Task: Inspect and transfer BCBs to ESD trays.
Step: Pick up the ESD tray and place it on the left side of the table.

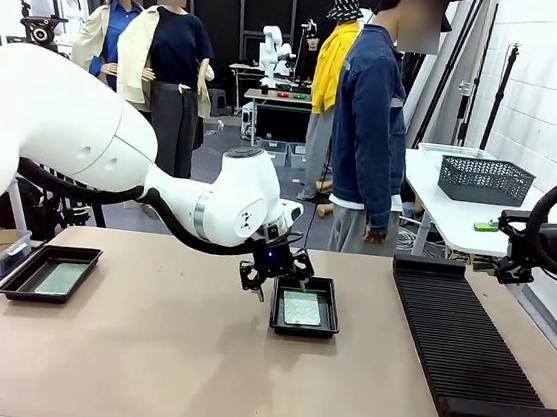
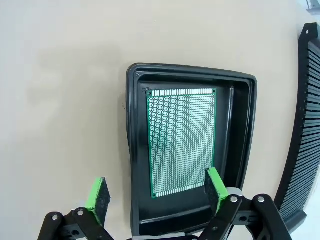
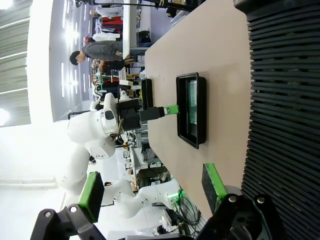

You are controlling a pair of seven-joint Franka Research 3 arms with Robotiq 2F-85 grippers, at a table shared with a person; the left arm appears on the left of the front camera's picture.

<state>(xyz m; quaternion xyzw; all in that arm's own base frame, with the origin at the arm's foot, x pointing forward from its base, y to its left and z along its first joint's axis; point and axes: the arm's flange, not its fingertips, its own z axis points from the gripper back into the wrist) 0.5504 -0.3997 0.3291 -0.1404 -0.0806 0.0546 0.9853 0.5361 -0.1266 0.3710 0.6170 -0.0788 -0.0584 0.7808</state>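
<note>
- Left gripper (image 1: 275,271): positioned just above the left rim of the centre ESD tray (image 1: 327,330). Jaws are apart and hold nothing.
- In the left wrist view, the left gripper (image 2: 157,192) straddles the tray wall (image 2: 134,150): 1 green pad lies over the bare table (image 2: 65,100), the other over the tray interior near a corner of the circuit board (image 2: 182,142).
- Centre ESD tray: contains 1 green BCB lying flat on the floor, edges clear of the sloped walls.
- Second ESD tray (image 1: 16,284): located at the table's left side, well apart from the first. It contains 1 BCB (image 1: 59,277), lying flat.
- Right gripper (image 3: 152,192): jaws apart, empty, well apart from both trays, beside the slotted rack (image 1: 470,341).
</note>
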